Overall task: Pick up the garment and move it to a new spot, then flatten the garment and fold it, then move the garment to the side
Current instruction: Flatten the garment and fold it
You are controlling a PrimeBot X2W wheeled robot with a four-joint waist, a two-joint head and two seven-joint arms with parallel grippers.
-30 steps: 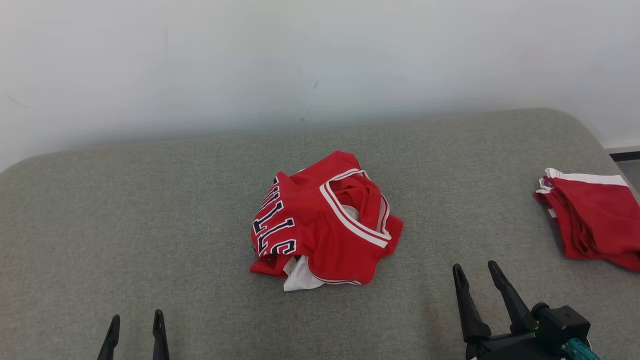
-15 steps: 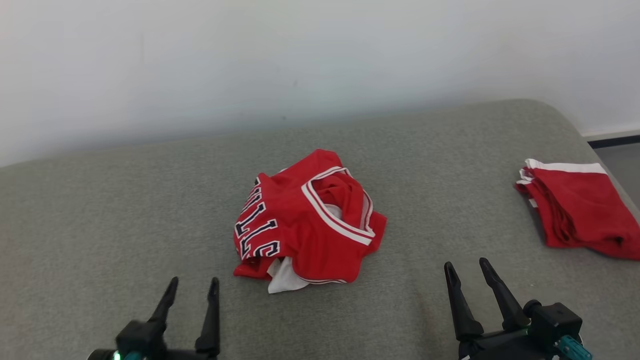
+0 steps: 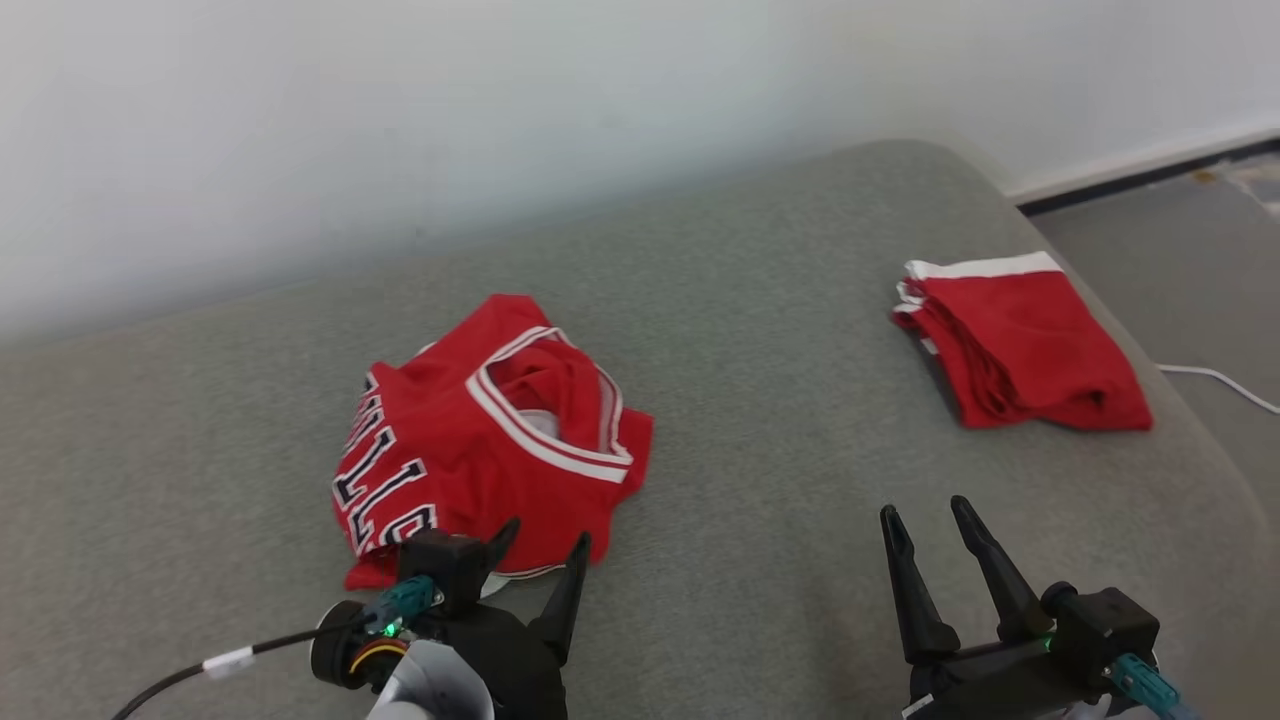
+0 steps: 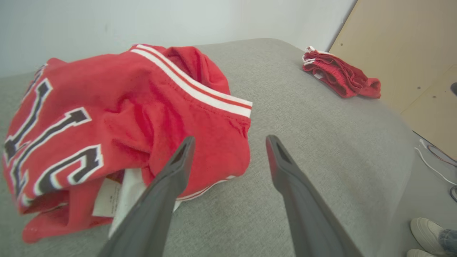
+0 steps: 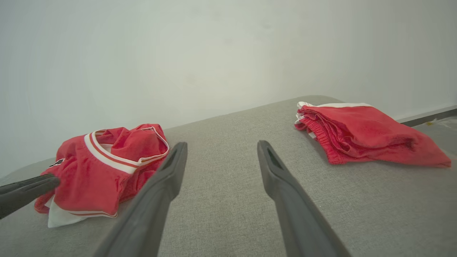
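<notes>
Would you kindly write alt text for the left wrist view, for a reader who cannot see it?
A crumpled red jersey with black-and-white lettering lies on a grey cushion, with the open left gripper pointing at its near edge. A folded red garment lies farther off at the upper right, and a person's shoe shows at the lower right.

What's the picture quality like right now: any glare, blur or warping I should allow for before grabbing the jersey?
Head view: soft even light, no glare, lettering on the red jersey crisp. Left wrist view: wide-angle stretch, left pincer soft near the lens, jersey sharp. Right wrist view: right pincer likewise soft, folded red shorts clear.
</notes>
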